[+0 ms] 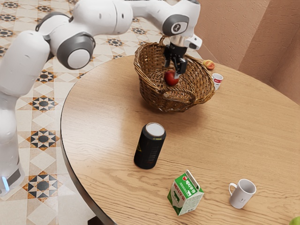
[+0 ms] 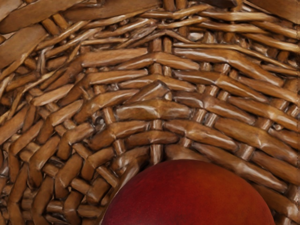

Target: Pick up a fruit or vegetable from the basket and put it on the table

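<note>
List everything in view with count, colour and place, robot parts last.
Basket: 1, brown, on table
Red fruit: 1, red, in basket
Far fruit: at least 1, yellow-red, beyond basket
Cup: 1, white and red, beside basket
Can: 1, black, on table
Carton: 1, green and white, between can and mug
Mug: 1, white, on table
Green thing: 1, green, exterior view's lower-right corner, cut off
Table: 1, light wood
Floor: 1, patterned tile
Wall: pinkish-brown, behind table
Arm: 1, white and grey, over basket
Gripper: 1, black, at red fruit
</note>
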